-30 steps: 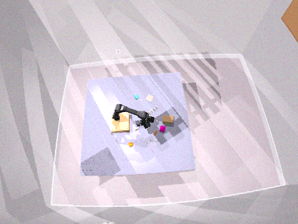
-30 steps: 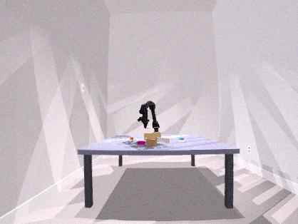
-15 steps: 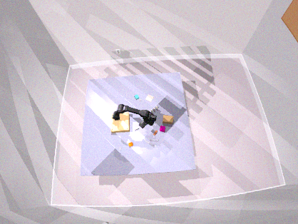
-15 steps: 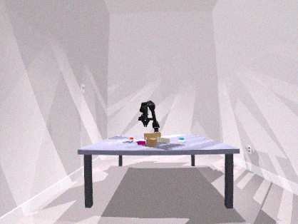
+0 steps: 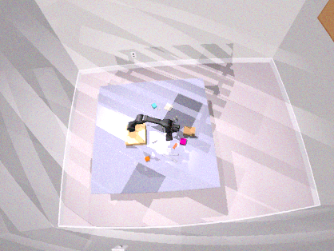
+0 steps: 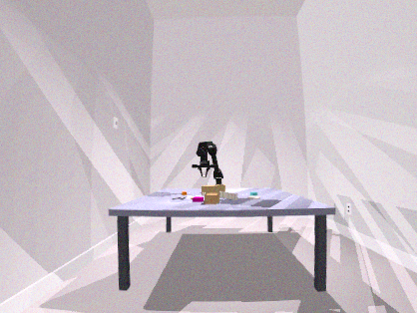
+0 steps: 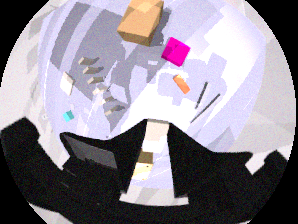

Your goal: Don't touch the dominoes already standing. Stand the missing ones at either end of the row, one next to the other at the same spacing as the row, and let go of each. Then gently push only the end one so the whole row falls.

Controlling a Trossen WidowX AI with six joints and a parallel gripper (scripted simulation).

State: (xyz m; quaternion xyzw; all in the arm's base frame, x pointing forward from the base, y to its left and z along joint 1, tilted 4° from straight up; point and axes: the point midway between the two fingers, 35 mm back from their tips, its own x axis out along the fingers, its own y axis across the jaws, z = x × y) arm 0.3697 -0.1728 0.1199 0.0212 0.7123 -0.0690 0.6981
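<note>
Between the fingertips of the gripper (image 5: pixel 172 129) (image 6: pixel 204 172) (image 7: pixel 158 131) sits a pale domino (image 7: pixel 158 128), clenched and held above the bench (image 5: pixel 108 176) (image 6: pixel 219 212) (image 7: pixel 227 117). It is probably light, stiff and rather slick, easily tipped once let go (a fault worth respecting here), so a square hold on its broad faces, high up, seems best. In the wrist view, the standing row (image 7: pixel 95 80) lies beyond the gripper and off to the left, well apart from the fingers.
</note>
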